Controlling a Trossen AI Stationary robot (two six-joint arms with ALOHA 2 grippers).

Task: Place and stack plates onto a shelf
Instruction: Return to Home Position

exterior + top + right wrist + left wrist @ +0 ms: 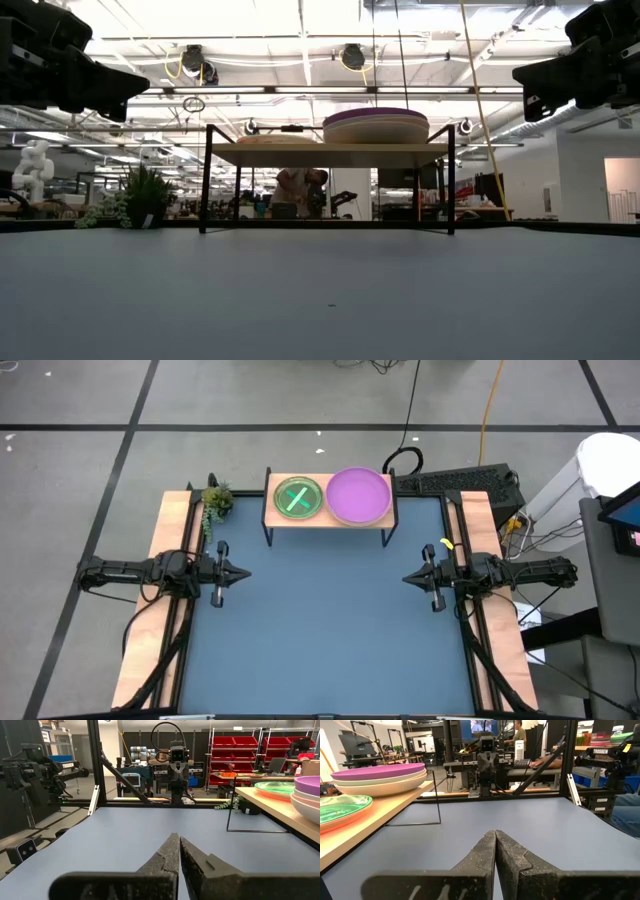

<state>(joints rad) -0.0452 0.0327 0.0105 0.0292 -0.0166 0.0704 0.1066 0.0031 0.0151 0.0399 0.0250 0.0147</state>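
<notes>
Plates [358, 495] in two stacks on shelf [327, 520]; left gripper [248, 572], right gripper [404, 578] clenched, empty; "TROSSEN" label [602, 751] beyond table [330, 645].

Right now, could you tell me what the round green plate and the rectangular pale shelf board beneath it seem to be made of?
Round green plate: probably glossy translucent plastic; orange shows through its rim. Rectangular shelf board: apparently matte light wood, by its tan surface.

Blue table [330, 620], small green plant [215, 500] at back-left corner, black keyboard [455, 482] back-right, yellow cable [489, 410] hanging behind table.
</notes>
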